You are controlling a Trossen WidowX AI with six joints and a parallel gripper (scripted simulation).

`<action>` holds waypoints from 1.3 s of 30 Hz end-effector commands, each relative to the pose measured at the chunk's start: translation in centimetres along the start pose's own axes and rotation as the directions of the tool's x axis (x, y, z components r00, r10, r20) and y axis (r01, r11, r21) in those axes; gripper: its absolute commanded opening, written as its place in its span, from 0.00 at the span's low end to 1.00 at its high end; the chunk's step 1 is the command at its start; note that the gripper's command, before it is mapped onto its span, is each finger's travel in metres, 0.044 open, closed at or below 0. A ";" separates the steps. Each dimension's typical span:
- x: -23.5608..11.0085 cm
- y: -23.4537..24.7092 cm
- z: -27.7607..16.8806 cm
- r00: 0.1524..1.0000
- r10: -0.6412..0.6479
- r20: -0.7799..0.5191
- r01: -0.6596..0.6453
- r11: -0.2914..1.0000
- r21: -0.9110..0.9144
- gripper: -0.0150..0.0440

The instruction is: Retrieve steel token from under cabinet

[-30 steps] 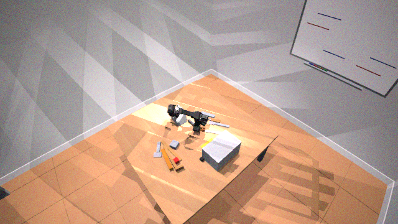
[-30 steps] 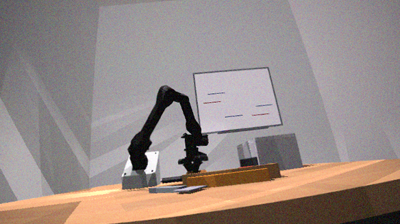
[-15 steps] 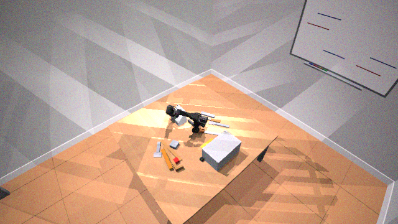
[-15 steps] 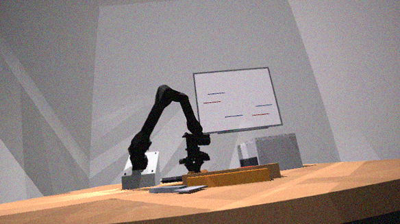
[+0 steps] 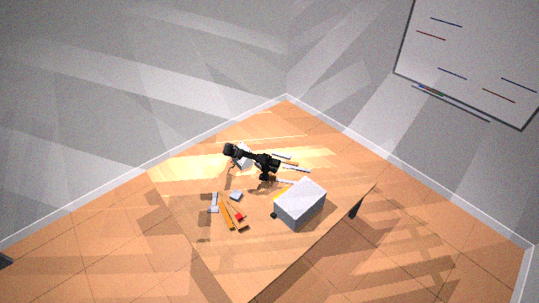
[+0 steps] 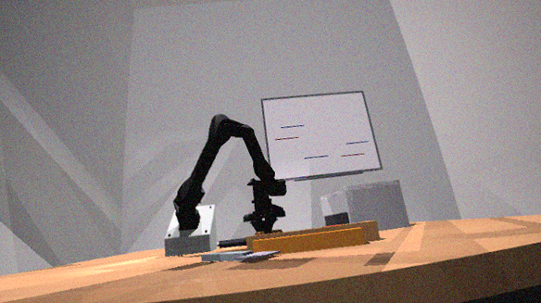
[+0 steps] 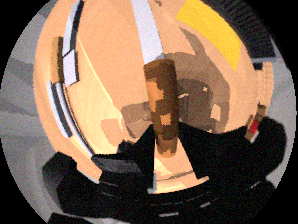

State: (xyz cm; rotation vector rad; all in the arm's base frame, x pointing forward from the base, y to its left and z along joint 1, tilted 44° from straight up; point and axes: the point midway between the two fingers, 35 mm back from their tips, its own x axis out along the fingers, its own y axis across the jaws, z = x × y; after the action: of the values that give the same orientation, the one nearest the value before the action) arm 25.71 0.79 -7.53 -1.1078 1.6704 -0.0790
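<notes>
While the tool (image 7: 157,163) pinches a brown stick (image 7: 161,106), the token stays hidden; the cabinet (image 5: 300,202) sits at four o'clock.

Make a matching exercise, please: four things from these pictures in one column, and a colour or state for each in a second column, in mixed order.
Things:
1. cabinet
2. marked area
3. brown stick
4. whiteboard

Colour or state:
A. held in the claw
B. hanging on the wall
C. yellow
D. grey box on the table

Pairs: 1-D, 2-C, 3-A, 4-B
</notes>
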 end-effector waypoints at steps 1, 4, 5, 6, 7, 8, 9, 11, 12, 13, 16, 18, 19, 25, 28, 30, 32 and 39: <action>-0.1 -0.7 -0.3 1.000 -0.007 0.001 0.007 1.000 0.011 0.25; -0.1 -1.0 -0.3 1.000 -0.007 0.001 0.007 1.000 0.011 0.25; -0.1 -1.1 -0.4 1.000 -0.007 0.001 0.007 1.000 0.011 0.25; -0.1 -1.2 -0.4 1.000 -0.007 0.001 0.007 1.000 0.010 0.25; -0.1 -1.3 -0.5 1.000 -0.007 0.001 0.007 1.000 0.010 0.25; -0.1 -1.5 -0.5 1.000 -0.008 0.001 0.008 1.000 0.010 0.25; -0.1 -1.6 -0.6 1.000 -0.008 0.000 0.008 1.000 0.011 0.25; -0.1 -1.7 -0.7 1.000 -0.008 0.000 0.008 1.000 0.010 0.25; -0.1 -1.7 -0.8 1.000 -0.008 0.000 0.008 1.000 0.010 0.25; -0.1 -1.8 -0.9 1.000 -0.008 0.000 0.008 1.000 0.010 0.25; -0.1 -2.0 -1.0 1.000 -0.008 0.000 0.008 1.000 0.010 0.25; -0.1 -2.2 -1.2 1.000 -0.008 0.000 0.008 1.000 0.010 0.25; -0.1 -2.3 -1.2 1.000 -0.008 0.000 0.008 1.000 0.010 0.25; -0.1 -2.8 -1.7 1.000 -0.008 0.000 0.008 1.000 0.010 0.25; -0.1 -3.1 -1.9 1.000 -0.008 0.000 0.008 1.000 0.010 0.25; -0.1 -3.3 -2.0 1.000 -0.008 0.000 0.008 1.000 0.010 0.25; -0.1 -3.4 -2.1 1.000 -0.008 0.000 0.008 1.000 0.010 0.25; -0.1 -4.0 -2.6 1.000 -0.009 -0.001 0.009 1.000 0.010 0.25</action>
State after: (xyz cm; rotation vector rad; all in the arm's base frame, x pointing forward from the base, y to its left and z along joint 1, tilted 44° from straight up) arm 26.23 -2.34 -4.56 -1.1047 1.6685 -0.0881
